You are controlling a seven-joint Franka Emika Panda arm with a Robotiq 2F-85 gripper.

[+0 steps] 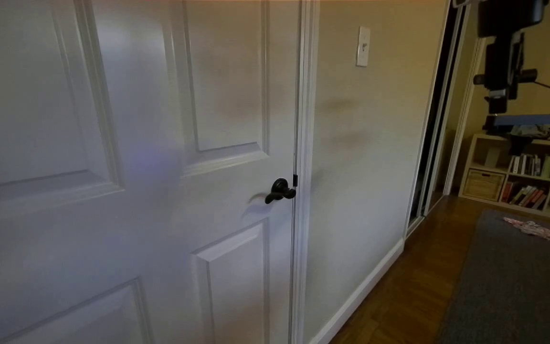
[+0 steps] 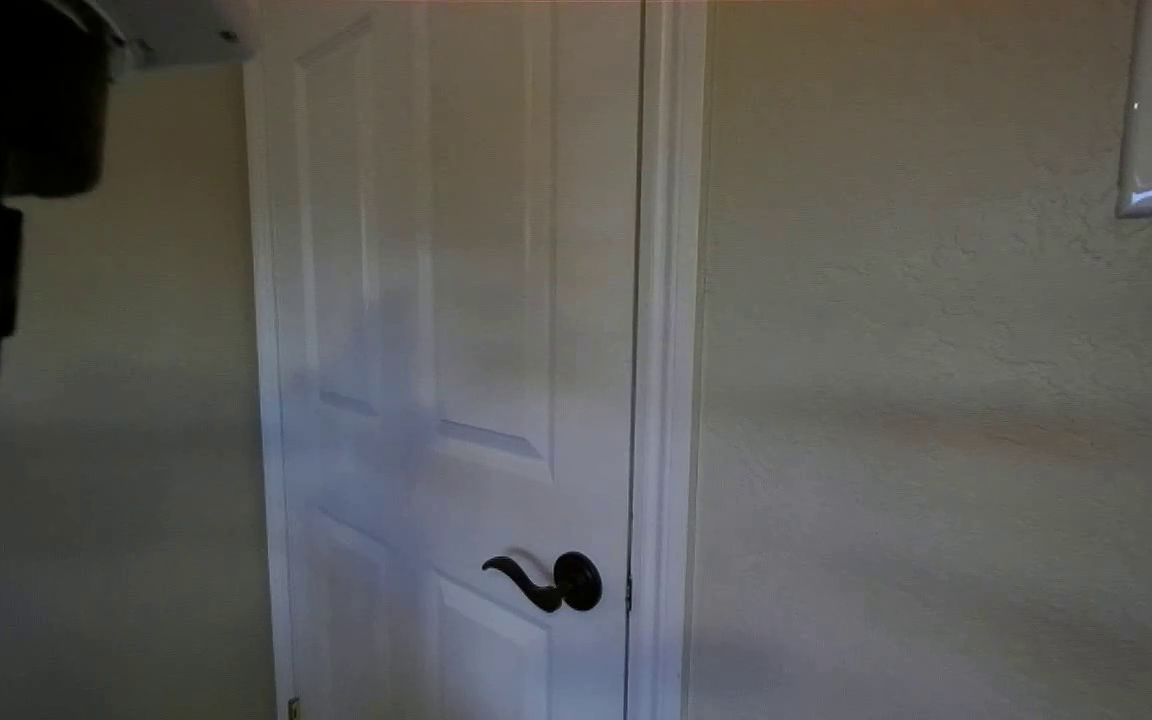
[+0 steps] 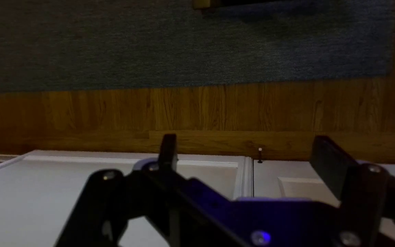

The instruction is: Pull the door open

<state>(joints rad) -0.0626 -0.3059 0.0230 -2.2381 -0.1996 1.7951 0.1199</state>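
The white panelled door (image 1: 155, 215) stands in its frame, with a thin dark gap along its handle-side edge. It also shows in an exterior view (image 2: 401, 520) and at the lower right of the wrist view (image 3: 297, 169). Its dark lever handle (image 1: 280, 191) shows in both exterior views (image 2: 546, 588); it does not show in the wrist view. My gripper (image 3: 247, 154) is open, its fingers wide apart with nothing between them. In an exterior view the gripper (image 1: 497, 102) hangs at the upper right, apart from the door and handle.
A wall with a light switch (image 1: 363, 47) is beside the door frame (image 1: 306, 143). A door stop (image 3: 260, 156) sticks out low on the door. A grey rug (image 1: 513, 286), a cloth (image 1: 530, 228) and a shelf (image 1: 506, 172) are farther right. The arm (image 2: 46, 110) blocks part of an exterior view.
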